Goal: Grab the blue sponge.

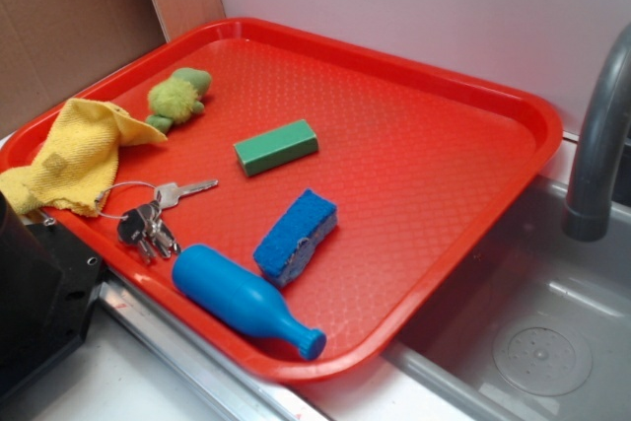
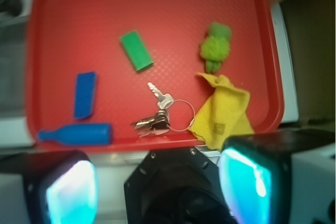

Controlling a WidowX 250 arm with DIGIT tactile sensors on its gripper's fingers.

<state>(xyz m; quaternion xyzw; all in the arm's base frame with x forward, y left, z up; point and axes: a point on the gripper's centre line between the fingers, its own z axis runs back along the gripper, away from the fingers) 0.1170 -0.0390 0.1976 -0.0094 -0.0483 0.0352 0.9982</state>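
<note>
The blue sponge (image 1: 295,236) lies flat on the red tray (image 1: 444,184), toward the tray's near edge in the exterior view, its paler layer showing along one side. Just beside it, almost touching, lies a glossy blue bottle-shaped object (image 1: 242,298) on its side, neck pointing toward the tray's corner by the sink (image 1: 532,342). A bunch of keys on a wire ring (image 1: 150,216) sits near the bottle's fat end. Further back, a green block (image 1: 276,146) rests apart from the sponge, with bare tray between them. A fuzzy green toy (image 1: 178,97) and a crumpled yellow cloth (image 1: 74,157) occupy the far left corner, the cloth draped over the rim. A grey faucet (image 1: 599,145) rises at the right.

From the wrist view, the hand (image 2: 157,187) hangs high over the tray, close to its near rim, its two fingers (image 2: 71,192) spread wide and holding nothing. The sponge (image 2: 85,94) sits well apart from it.
</note>
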